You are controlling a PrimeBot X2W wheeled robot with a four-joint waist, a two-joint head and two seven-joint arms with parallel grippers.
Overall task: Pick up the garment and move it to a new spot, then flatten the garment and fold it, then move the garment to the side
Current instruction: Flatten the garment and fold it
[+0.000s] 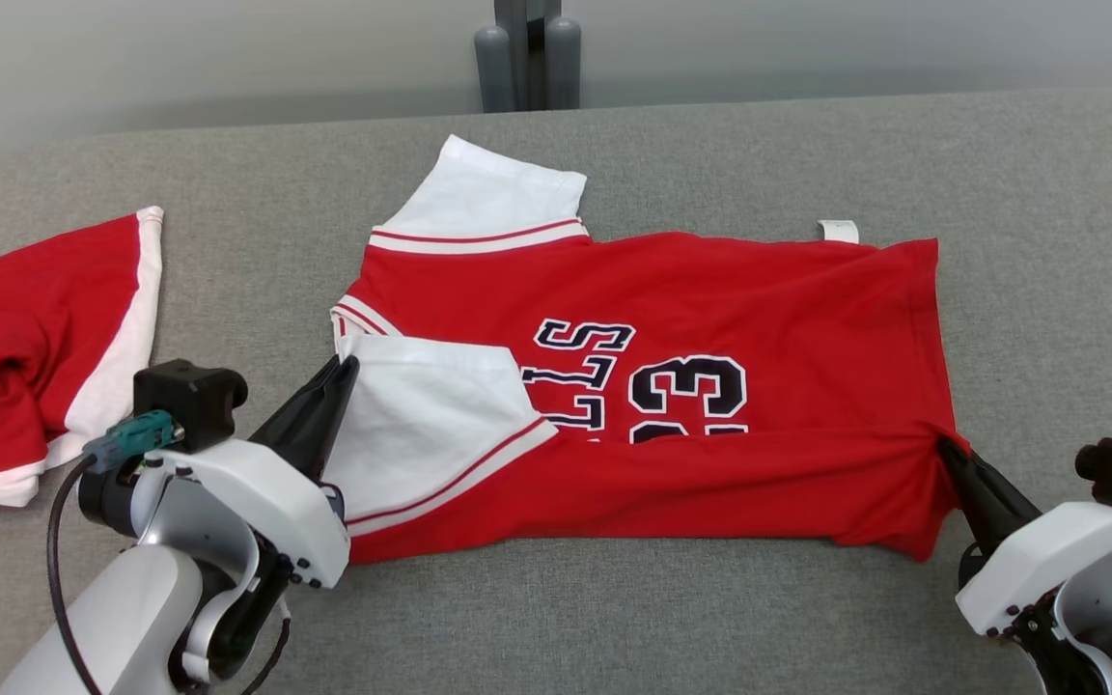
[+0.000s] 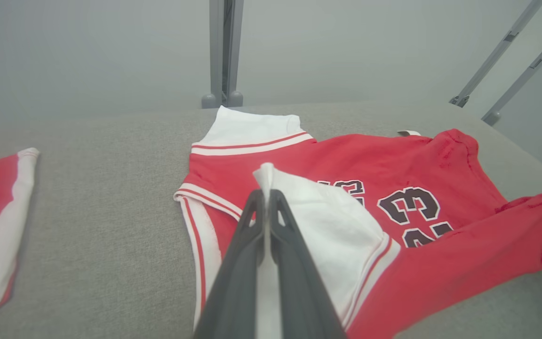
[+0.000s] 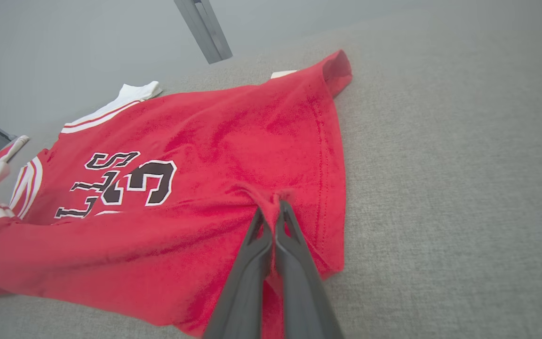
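The left gripper (image 1: 342,373) is clamped on the corner of the white near sleeve (image 1: 430,425), its fingers pressed together with cloth between them. The right gripper (image 1: 948,450) is pinched shut on the near hem corner (image 1: 932,439) of the red jersey (image 1: 710,299). How many layers that pinch takes in is hard to tell.

The jersey lies in the middle of the grey table (image 1: 807,154), with its near long edge turned over toward the far side, covering the lower part of the number.

The main risk is a skewed fold. If one arm travels farther or faster than the other, the turned strip will land at a slant or bunch up. The hem pinch looks shallow, so a tug along the cloth could pull it free. The sleeve may also flop out when it is let go.

The jersey's long axis runs across the head view. Its shoulders point to the robot's left, toward a second red garment (image 1: 44,338) lying well apart, its far sleeve points to the far side of the table, and its hem points right.
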